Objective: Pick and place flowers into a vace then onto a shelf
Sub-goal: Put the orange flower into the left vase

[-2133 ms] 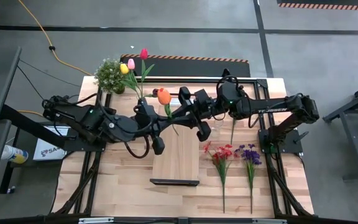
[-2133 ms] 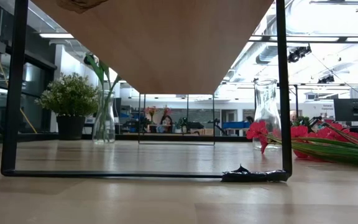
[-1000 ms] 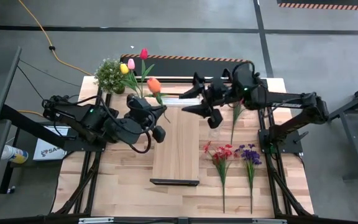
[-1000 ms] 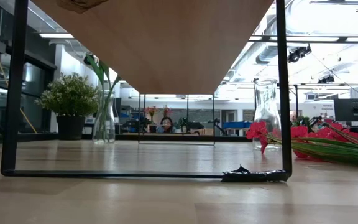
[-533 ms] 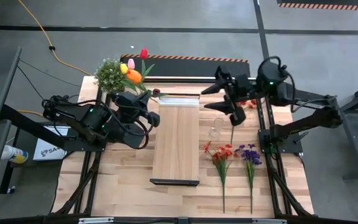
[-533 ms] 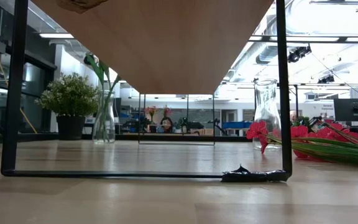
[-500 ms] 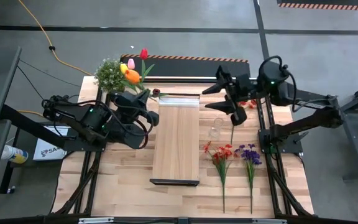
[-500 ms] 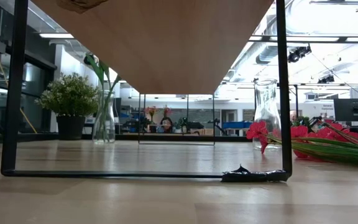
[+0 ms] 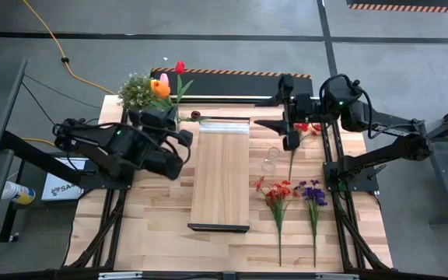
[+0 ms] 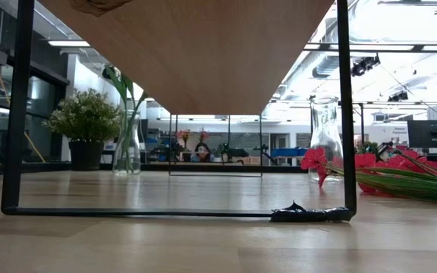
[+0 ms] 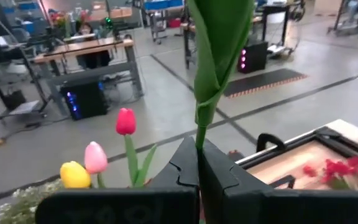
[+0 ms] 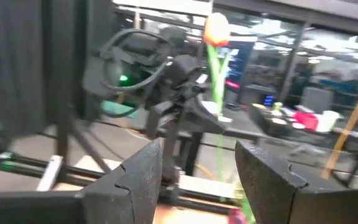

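Observation:
My left gripper (image 9: 173, 127) is shut on an orange tulip (image 9: 159, 88) and stands beside the glass vase (image 10: 127, 149) at the table's far left. That vase holds a yellow (image 11: 74, 175), a pink (image 11: 96, 157) and a red tulip (image 9: 180, 68). My right gripper (image 9: 283, 127) is open and hovers off the shelf's far right corner, touching nothing. The shelf (image 9: 220, 175), a light wooden board, stands mid-table on a thin dark frame (image 10: 19, 114). An empty glass vase (image 9: 269, 160) stands to its right. My left gripper pinches the orange tulip's green stem (image 11: 199, 144) between its two fingers, just below the long leaf (image 11: 219, 43). The stem rises upright above the fingers, with the bloom (image 12: 216, 28) on top. The tulip is lifted clear of the table.
A bushy potted plant (image 9: 134, 92) stands at the far left corner, next to the tulip vase. Red sprays (image 9: 278, 190), a purple cluster (image 9: 313, 193) and one more red flower (image 9: 305, 127) lie on the table right of the shelf. People sit at desks in the room beyond.
My left gripper has carried the orange tulip from above the shelf's far end toward the table's far left, to the vase of tulips. My right gripper has drawn back toward the right, off the shelf, and its fingers have opened partway.

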`<control>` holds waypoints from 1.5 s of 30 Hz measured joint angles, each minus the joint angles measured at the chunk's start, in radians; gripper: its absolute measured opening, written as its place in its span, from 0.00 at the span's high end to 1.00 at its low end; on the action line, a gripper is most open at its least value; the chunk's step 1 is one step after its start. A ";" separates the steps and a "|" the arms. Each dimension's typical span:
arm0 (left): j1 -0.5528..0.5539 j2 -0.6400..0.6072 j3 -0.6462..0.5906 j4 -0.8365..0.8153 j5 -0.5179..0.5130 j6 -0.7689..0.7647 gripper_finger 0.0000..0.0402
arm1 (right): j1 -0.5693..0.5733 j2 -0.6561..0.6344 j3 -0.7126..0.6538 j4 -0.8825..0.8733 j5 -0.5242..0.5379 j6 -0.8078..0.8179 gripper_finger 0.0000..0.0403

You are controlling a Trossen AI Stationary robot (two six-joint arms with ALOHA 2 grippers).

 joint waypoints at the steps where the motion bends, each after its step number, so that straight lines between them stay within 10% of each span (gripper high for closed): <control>1: 0.013 0.000 -0.004 -0.001 0.004 0.013 0.93 | 0.000 0.000 0.000 0.000 0.016 -0.011 0.52; 45: 0.238 0.000 -0.518 0.023 -0.032 -0.543 0.93 | -0.117 0.000 0.000 -0.084 0.053 -0.028 0.52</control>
